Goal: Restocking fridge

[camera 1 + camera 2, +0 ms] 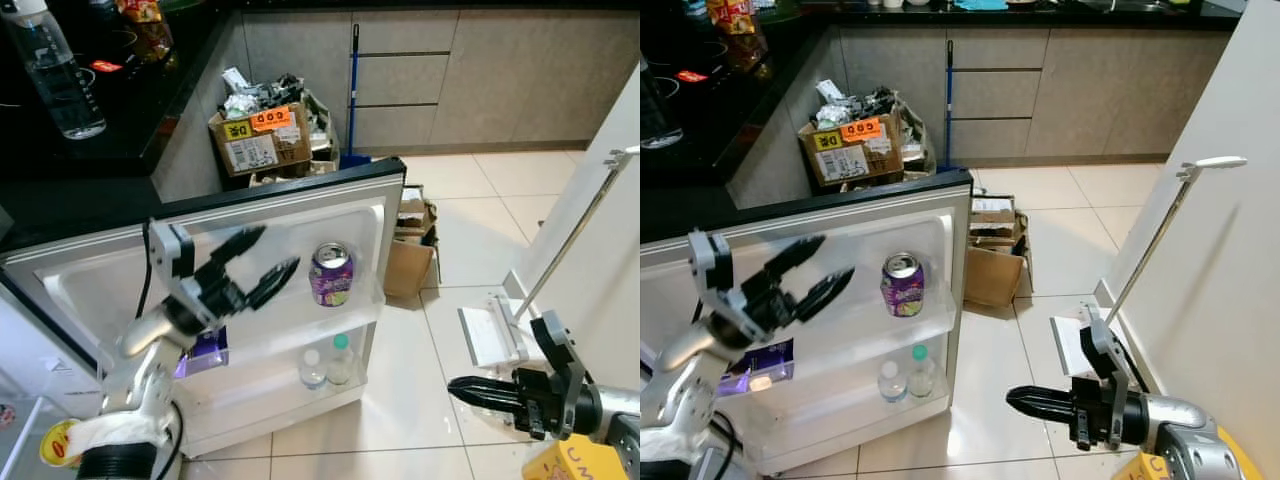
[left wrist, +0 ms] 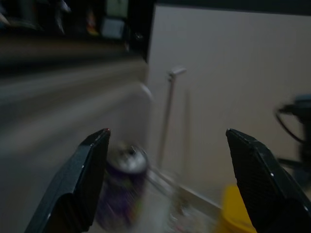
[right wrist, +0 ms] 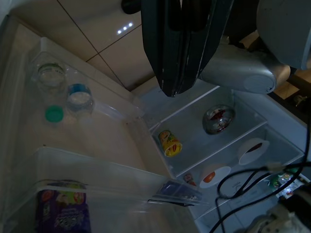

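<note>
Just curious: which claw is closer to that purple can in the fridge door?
Left. The left claw hangs open just beside the purple can; the right claw, shut, is out over the floor.

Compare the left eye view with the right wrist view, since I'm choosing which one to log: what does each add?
The left eye view adds the open left gripper beside the purple can, the blue broom and the cardboard box of rubbish. The right wrist view adds the fridge's inner shelves, with a yellow cup and bowls. Shared: the can, the small bottles in the lower door shelf, and the shut right gripper.
</note>
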Robot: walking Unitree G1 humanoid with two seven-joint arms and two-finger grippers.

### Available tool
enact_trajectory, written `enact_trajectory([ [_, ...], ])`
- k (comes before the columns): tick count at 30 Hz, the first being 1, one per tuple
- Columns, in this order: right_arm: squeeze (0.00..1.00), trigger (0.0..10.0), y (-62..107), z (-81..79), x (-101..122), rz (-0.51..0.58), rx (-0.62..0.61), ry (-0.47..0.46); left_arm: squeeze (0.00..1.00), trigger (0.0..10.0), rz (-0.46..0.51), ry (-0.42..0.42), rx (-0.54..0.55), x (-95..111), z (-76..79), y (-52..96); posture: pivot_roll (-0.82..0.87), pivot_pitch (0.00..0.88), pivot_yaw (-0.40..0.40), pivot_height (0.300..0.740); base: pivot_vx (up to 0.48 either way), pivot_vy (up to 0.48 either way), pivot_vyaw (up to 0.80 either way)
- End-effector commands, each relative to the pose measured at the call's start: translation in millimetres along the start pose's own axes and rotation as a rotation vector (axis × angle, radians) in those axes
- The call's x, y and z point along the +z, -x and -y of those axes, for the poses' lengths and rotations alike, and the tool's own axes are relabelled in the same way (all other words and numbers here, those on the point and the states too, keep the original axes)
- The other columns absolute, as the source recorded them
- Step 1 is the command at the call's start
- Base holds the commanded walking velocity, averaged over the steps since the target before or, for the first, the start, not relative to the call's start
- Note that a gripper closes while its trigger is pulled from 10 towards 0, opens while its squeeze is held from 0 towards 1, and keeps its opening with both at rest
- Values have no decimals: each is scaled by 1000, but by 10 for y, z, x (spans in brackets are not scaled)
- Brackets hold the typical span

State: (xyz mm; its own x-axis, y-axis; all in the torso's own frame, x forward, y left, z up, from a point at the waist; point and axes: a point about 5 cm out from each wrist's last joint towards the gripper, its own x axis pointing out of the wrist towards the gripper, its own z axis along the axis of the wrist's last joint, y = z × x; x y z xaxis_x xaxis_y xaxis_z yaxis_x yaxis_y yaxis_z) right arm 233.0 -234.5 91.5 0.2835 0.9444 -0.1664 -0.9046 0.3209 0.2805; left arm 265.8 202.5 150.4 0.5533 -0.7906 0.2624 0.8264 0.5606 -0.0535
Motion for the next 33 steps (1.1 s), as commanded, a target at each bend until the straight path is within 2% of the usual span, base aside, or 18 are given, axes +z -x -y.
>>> enact_trajectory([
  [1, 0, 10000, 22, 0, 30, 16, 0, 8, 0, 10000, -6, 12, -36, 59, 15, 53, -134, 56, -16, 740, 0, 0, 0],
  [3, 0, 10000, 23, 1, 31, 17, 1, 7, 0, 10000, -7, 28, -44, 60, 26, 90, -134, 56, -16, 740, 0, 0, 0],
  [4, 0, 10000, 23, 2, 34, 20, 1, 7, 0, 10000, -42, 62, -65, 32, 52, 188, -134, 56, -16, 740, 0, 0, 0],
  [5, 0, 10000, 23, 2, 34, 20, 1, 7, 0, 10000, -42, 62, -65, 32, 52, 188, -134, 56, -16, 740, 0, 0, 0],
  [7, 0, 10000, 27, 7, 39, 24, -1, 5, 0, 10000, -78, 111, -72, -13, 75, 302, -134, 56, -16, 740, 0, 0, 0],
  [8, 0, 10000, 27, 7, 39, 24, -1, 5, 0, 10000, -78, 111, -72, -13, 75, 302, -134, 56, -16, 740, 0, 0, 0],
  [10, 0, 10000, 35, 18, 34, 26, -6, 2, 0, 10000, -144, 161, -50, -159, 89, 439, -126, 52, -14, 740, 0, 0, 0],
  [11, 0, 10000, 35, 18, 34, 26, -6, 2, 0, 10000, -144, 161, -50, -159, 89, 439, -126, 52, -14, 740, 0, 0, 0],
  [12, 0, 10000, 37, 21, 27, 26, -9, -1, 0, 10000, -183, 189, -39, -245, 105, 505, -126, 52, -14, 740, 0, 0, 0],
  [13, 0, 10000, 42, 27, 0, 24, -16, -10, 0, 10000, -261, 248, -14, -422, 151, 633, -125, 51, -16, 740, 0, 0, 0],
  [16, 0, 10000, 43, 28, -7, 23, -17, -13, 0, 10000, -278, 262, -8, -461, 165, 663, -125, 51, -16, 740, 0, 0, 0],
  [19, 0, 10000, 51, 31, -37, 13, -23, -23, 0, 10000, -373, 342, 44, -670, 215, 843, -125, 50, -17, 740, 0, 0, 0],
  [20, 0, 10000, 51, 31, -37, 13, -23, -23, 0, 10000, -373, 342, 44, -670, 215, 843, -125, 50, -17, 740, 0, 0, 0],
  [23, 0, 10000, 57, 36, -50, 10, -25, -30, 0, 10000, -421, 436, 103, -862, 295, 1033, -124, 46, -21, 740, 0, 0, 0],
  [24, 0, 10000, 57, 36, -50, 10, -25, -30, 0, 10000, -421, 436, 103, -862, 295, 1033, -124, 46, -21, 740, 0, 0, 0],
  [32, 0, 10000, 49, 27, -136, 1, -23, -64, 0, 10000, -455, 617, 244, -1218, 514, 1370, -120, 43, -23, 740, 0, 0, 0],
  [33, 0, 10000, 49, 27, -136, 1, -23, -64, 0, 10000, -455, 617, 244, -1218, 514, 1370, -120, 43, -23, 740, 0, 0, 0],
])
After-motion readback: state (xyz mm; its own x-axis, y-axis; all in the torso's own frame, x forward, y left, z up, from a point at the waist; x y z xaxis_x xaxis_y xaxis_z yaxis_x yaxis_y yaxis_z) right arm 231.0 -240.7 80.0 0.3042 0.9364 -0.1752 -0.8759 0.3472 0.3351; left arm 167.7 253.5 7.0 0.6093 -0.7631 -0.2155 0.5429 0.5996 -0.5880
